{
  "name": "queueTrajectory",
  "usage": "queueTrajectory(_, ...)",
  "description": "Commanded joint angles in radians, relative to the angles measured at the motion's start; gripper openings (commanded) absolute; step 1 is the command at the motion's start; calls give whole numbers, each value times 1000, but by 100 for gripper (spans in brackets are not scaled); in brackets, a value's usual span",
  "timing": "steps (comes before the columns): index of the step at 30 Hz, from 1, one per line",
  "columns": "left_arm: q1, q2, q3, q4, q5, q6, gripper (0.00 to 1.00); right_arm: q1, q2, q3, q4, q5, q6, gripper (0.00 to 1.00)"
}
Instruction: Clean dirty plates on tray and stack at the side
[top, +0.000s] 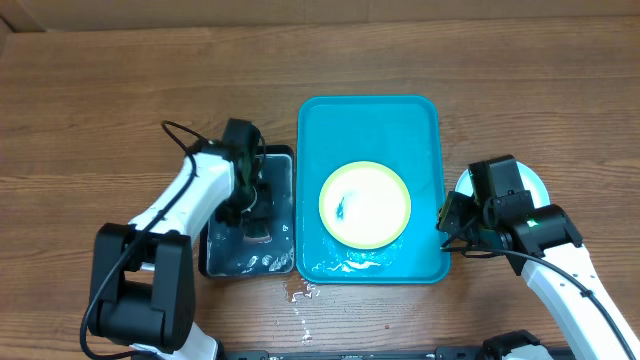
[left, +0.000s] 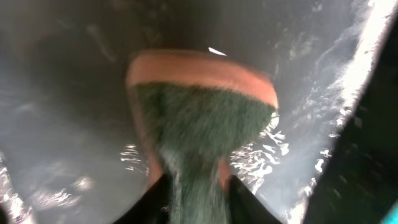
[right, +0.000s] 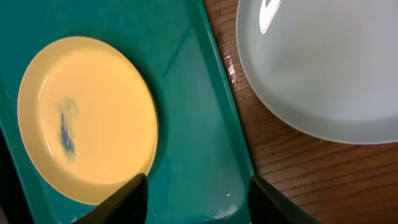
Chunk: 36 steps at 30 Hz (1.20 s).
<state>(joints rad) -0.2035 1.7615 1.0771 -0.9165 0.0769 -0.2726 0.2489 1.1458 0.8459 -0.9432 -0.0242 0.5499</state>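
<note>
One yellow-green plate (top: 365, 205) (right: 87, 118) with a blue smear (right: 65, 130) lies in the turquoise tray (top: 370, 130) (right: 193, 124). A pale blue plate (top: 538, 182) (right: 323, 68) rests on the table to the right of the tray, partly under my right arm. My right gripper (top: 447, 225) (right: 198, 193) hovers open over the tray's right rim, with nothing between its fingers. My left gripper (top: 255, 225) (left: 198, 186) is down in the black tray (top: 205, 265), its jaws closed on a green-and-orange sponge (left: 205, 118).
The black tray holds shallow water that glints around the sponge. Water drops (top: 300, 292) lie on the wooden table in front of the two trays. The turquoise tray's near end is wet.
</note>
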Motion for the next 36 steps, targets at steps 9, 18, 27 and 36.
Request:
queueTrajectory(9,-19,-13,-79,42,-6,11,4,-2,83,18,37,-156,-164,53)
queueTrajectory(18,-20,-54,178,-183,-6,11,4,-2,274,18,155,-202,-205,48)
queueTrajectory(27,-68,-140,389,-278,21,11,4,1,454,18,371,-247,-211,36)
queueTrajectory(36,-201,-124,398,-182,90,-37,4,42,538,18,414,-191,-205,9)
